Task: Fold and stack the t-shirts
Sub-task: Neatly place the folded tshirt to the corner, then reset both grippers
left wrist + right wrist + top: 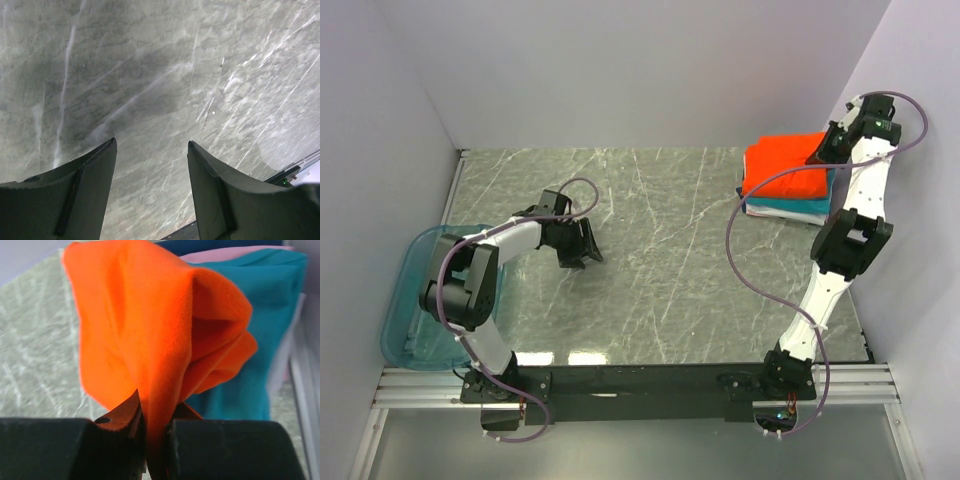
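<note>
A folded orange-red t-shirt (785, 165) tops a stack at the table's back right, over a teal t-shirt (795, 205) and a white one (790, 216). My right gripper (823, 150) is at the stack's right end, shut on a bunched fold of the orange-red t-shirt (150, 340). The wrist view shows that cloth pinched at my right gripper (157, 415), with the teal t-shirt (265, 315) and a pink edge (225, 253) behind. My left gripper (588, 255) hovers low over bare table at centre left, open and empty, as my left gripper (152, 150) shows.
A translucent blue-green plastic bin (415, 300) hangs over the table's left edge beside the left arm. Grey walls close in on the left, back and right. The right arm's cable (750, 270) loops over the marble tabletop (670, 260).
</note>
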Tool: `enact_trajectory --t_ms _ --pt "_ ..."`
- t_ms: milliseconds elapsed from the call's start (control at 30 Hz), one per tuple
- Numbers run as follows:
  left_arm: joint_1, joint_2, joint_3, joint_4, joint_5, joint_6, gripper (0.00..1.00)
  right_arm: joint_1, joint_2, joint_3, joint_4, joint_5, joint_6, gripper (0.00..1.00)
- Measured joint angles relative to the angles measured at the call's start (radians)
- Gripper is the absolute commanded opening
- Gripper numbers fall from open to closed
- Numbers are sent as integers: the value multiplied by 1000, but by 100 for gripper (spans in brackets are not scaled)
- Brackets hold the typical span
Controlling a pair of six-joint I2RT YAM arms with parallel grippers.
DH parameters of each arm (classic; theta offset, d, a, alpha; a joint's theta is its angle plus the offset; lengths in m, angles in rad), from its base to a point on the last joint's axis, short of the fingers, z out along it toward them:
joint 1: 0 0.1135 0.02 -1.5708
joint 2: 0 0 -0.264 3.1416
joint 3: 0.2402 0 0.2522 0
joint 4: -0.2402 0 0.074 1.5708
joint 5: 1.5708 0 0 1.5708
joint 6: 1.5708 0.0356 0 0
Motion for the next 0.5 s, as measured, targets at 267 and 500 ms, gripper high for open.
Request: enact_trajectory --t_ms 267,500 --pt "0 -43 8 -21 -14 -2 65 -1 14 -11 17 173 17 80" --pt "0 -136 18 -37 -54 -11 65 -2 -139 -264 124 359 24 84"
